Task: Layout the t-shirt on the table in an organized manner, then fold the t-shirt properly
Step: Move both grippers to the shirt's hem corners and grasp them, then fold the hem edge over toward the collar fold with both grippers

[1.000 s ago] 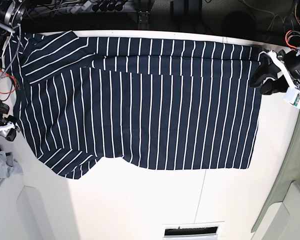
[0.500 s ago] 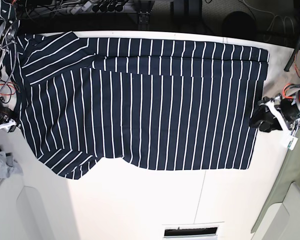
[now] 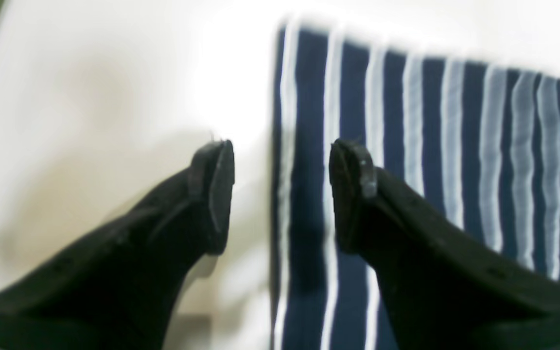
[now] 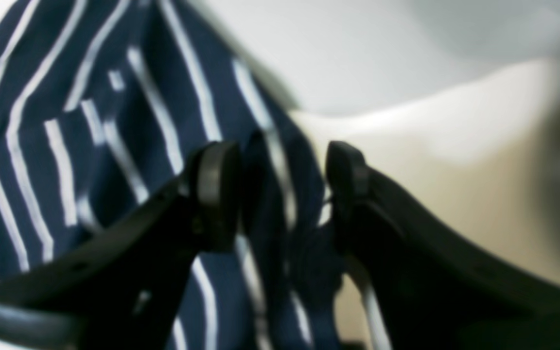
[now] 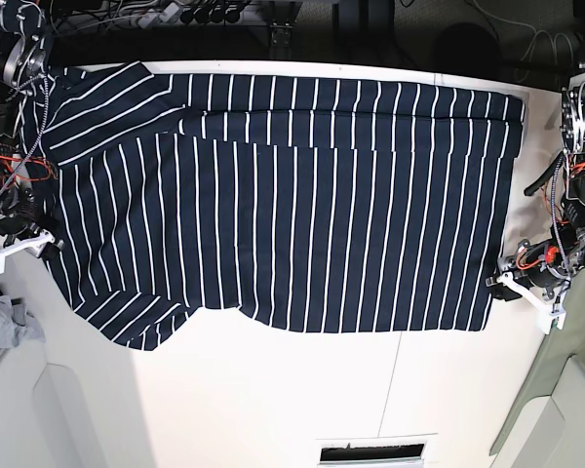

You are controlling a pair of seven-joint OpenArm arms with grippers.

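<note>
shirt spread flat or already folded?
Mostly spread: the dark navy white-striped fabric t-shirt lies open across the white table, with one strip doubled over along the far edge.

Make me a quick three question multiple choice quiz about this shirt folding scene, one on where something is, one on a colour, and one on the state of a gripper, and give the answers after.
1. Where does the small grey cloth lie in the base view?
A. At the left edge, below the t-shirt's sleeve
B. On top of the t-shirt
C. At the top right corner of the table

2. What colour are the stripes on the t-shirt?
A. Red
B. White
C. Yellow

3. How does the left gripper stand?
A. Shut on the t-shirt
B. Open, one of its fingers over the t-shirt's edge and the other over the table
C. Shut on the grey cloth

Answers: 1 A, the cloth sits at the frame's left edge beside the shirt's lower corner. 2 B, thin white lines cross the navy fabric. 3 B, the left wrist view shows a clear gap with the hem between.
</note>
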